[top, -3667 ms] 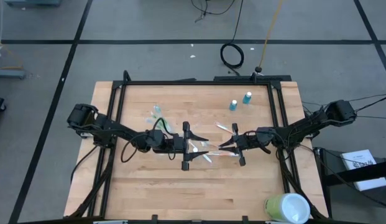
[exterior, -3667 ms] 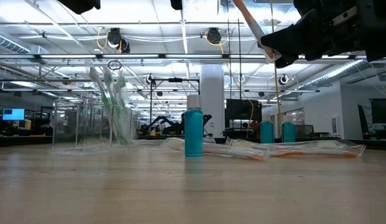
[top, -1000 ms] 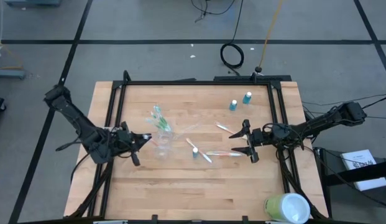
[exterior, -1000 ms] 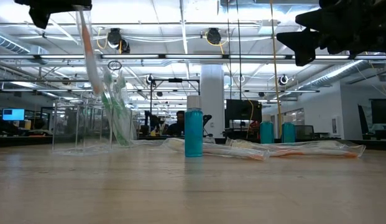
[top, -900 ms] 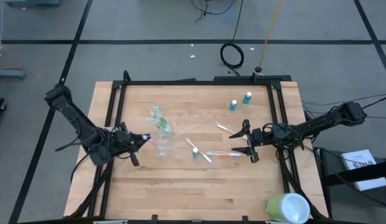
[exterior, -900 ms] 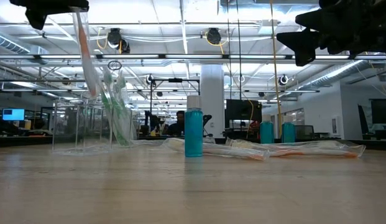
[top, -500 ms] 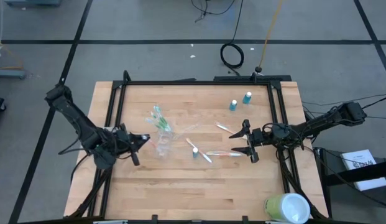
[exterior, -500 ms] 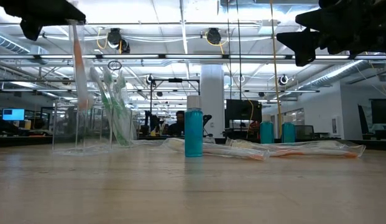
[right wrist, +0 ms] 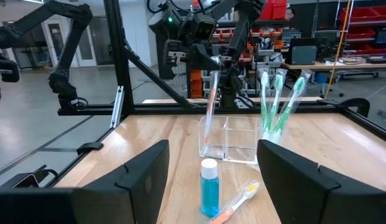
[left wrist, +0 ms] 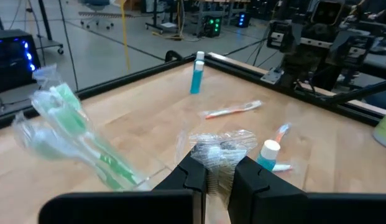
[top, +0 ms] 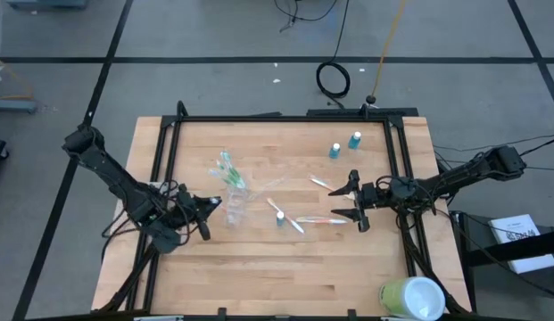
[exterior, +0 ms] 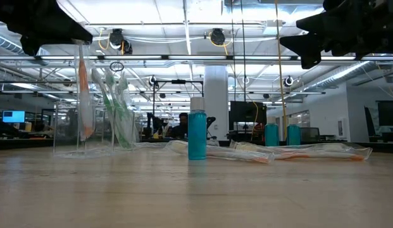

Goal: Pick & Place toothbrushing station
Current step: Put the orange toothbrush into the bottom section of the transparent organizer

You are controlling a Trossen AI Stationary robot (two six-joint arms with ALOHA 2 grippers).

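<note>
A small clear plastic cup [top: 234,208] stands left of the table's middle, and green toothbrushes [right wrist: 276,99] lean upright in it. My left gripper [top: 209,212] hovers above its left side, shut on a wrapped orange toothbrush [exterior: 84,95]. One blue white-capped tube [top: 279,217] stands mid-table. Two more tubes [top: 334,151] [top: 354,140] stand at the far right. Three wrapped toothbrushes [top: 317,219] [top: 321,183] lie flat on the wood. My right gripper [top: 352,203] hangs open above the table's right side, touching nothing. My left gripper pinches the wrapped toothbrush's upper end [left wrist: 219,155] between its two fingers, the clear wrapper crinkled between them. The fingers reach in from the table's left. The brush hangs upright below them, its lower end [right wrist: 206,140] down inside the clear cup; whether it touches the bottom I cannot tell.
A large pale green-and-white cup [top: 412,299] lies at the near right corner. A black frame [top: 285,117] runs around the table's far and side edges. The near half of the wooden top [top: 285,276] is bare.
My left gripper has gone down over the clear cup. The orange toothbrush, tilted a second ago, now hangs upright, and its lower end has sunk into the cup.
</note>
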